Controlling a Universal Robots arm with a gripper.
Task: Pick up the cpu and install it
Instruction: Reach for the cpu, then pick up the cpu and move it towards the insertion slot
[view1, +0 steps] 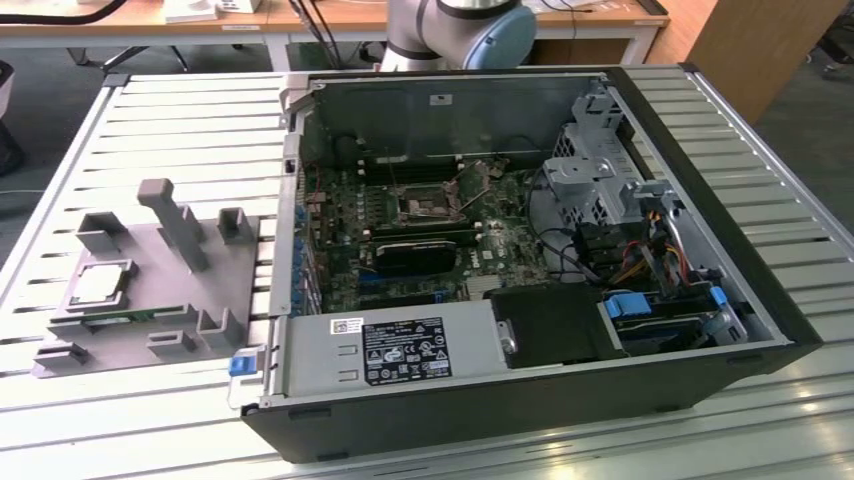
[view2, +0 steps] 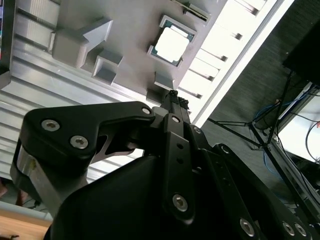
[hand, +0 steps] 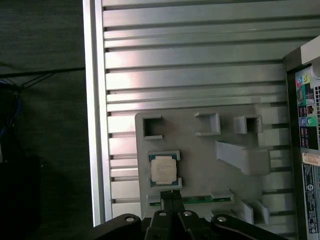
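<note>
Exterior view: the cpu (view1: 103, 283) is lying flat in its pocket on the grey holder (view1: 134, 335), beside the open computer case (view1: 534, 400).

Second wrist view: my gripper (view2: 173, 97) is hovering over the holder's edge, fingers pressed together, pinching nothing.

First wrist view: fingertips are hanging above the memory stick (hand: 202, 200), just beside the chip. I judge this the approach for pick-up. A grasp calls for spreading the fingers and centring them over the chip's sides.

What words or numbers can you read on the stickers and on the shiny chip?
No text here can be read.
White label on the power supply: print too small.
Sticker on the case's back wall: too small.
Top of the cpu: faint marks, unreadable.
</note>
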